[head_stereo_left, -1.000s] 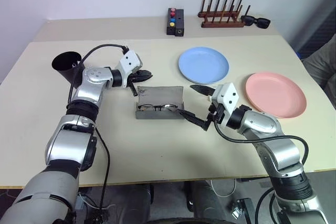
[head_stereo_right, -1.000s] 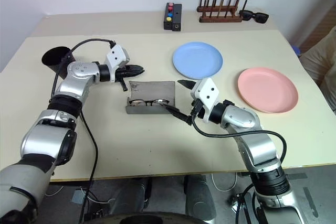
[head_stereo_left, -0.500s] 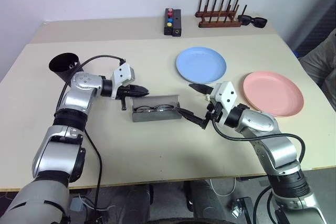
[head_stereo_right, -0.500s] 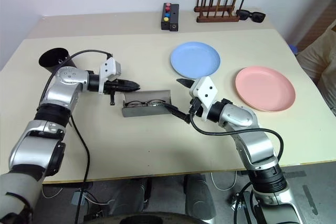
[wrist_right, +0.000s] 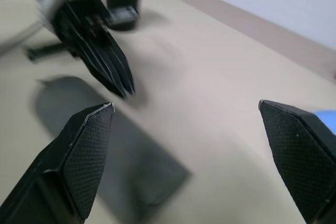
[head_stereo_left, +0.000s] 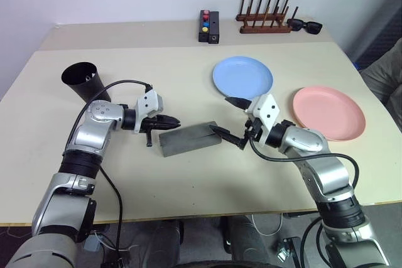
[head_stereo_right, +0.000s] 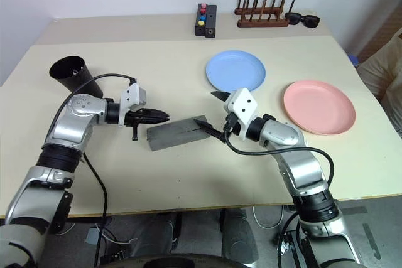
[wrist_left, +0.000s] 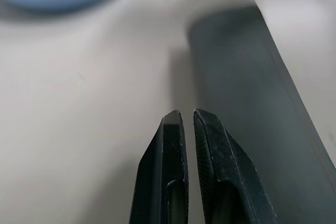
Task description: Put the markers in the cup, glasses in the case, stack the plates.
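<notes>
At the table's middle, the grey case (head_stereo_left: 188, 139) is lying closed between the pinched-shut left gripper (head_stereo_left: 174, 119) and wide-open right gripper (head_stereo_left: 233, 122); light, stiff, probably best gripped across its narrow sides.

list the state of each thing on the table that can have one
case: lid shut, lying flat
cup: upright on the table, its mouth facing the camera
blue plate: flat, unstacked
pink plate: flat, unstacked, apart from the blue one
left end effector: shut, holding nothing
right end effector: open, at the case's end
</notes>
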You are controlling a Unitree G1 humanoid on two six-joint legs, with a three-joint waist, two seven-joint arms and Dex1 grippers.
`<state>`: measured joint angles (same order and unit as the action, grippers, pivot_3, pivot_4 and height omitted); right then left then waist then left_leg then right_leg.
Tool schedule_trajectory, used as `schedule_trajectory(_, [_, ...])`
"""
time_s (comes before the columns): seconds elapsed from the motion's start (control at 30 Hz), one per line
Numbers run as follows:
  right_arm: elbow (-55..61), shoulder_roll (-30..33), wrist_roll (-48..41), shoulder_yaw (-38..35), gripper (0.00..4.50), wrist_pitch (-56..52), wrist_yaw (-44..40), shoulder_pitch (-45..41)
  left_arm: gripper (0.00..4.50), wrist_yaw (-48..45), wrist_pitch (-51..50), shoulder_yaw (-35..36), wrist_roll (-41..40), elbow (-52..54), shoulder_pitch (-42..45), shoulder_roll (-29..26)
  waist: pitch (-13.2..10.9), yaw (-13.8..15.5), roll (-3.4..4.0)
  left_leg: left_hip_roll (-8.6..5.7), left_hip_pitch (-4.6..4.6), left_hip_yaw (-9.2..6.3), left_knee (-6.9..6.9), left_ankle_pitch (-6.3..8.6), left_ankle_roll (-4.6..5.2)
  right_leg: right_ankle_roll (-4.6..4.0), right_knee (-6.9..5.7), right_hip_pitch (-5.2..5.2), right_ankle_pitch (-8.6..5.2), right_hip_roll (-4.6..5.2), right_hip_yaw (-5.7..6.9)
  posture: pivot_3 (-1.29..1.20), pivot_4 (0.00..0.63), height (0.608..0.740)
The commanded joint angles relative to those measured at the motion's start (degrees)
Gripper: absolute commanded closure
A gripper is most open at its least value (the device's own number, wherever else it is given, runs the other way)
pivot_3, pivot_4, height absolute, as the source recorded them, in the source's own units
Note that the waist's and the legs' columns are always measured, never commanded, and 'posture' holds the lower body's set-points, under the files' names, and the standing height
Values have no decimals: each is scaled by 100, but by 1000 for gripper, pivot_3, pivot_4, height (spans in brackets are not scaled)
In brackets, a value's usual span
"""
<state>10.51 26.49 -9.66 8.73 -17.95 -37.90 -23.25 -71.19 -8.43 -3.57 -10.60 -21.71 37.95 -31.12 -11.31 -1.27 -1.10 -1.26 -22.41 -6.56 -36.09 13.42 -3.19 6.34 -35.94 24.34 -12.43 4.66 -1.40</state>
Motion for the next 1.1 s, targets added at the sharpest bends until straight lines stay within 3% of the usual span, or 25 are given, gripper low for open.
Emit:
schedule_trajectory(0.03, [-548,34,591,93,0,226,318,-446,4177,142,-103,464,-449,642,-137,-147,0,-7,0,0,1,0,3,0,0,-1,-4,1,-1,0,0,0,150,739])
schedule_trajectory(0.43, [-4087,-318,2244,975,0,1351,871,-2255,4177,802,-935,1081,-1384,2934,-1991,-431,-1,-125,4,0,0,3,9,0,-1,-4,-3,7,0,2,-5,0,150,739])
schedule_trajectory(0.53, [-4579,-432,2390,1042,854,1711,923,-2483,4240,1117,-1084,1168,-1461,3260,-2314,-395,-1,-129,4,0,2,2,10,0,-1,-5,-4,7,1,1,-5,0,150,739])
schedule_trajectory(0.77, [-5004,-537,2749,1138,4457,2163,1038,-2658,4240,1588,-1297,1191,-1648,3693,-2682,-338,-2,-125,6,0,2,2,10,0,-1,-6,-5,7,0,1,-5,0,150,739])
schedule_trajectory(0.93, [-4801,-512,2853,1063,4490,2268,1157,-2609,4240,1738,-1274,1100,-1720,3761,-2696,-313,-2,-129,6,0,2,2,11,0,-1,-6,-4,7,0,1,-5,0,150,739])
schedule_trajectory(1.1, [-3473,-142,2933,800,4490,2103,1145,-2336,4240,1808,-1354,890,-1921,3858,-2467,-12,-5,-116,11,0,0,2,11,0,-1,-5,-4,8,1,1,-5,0,150,739])
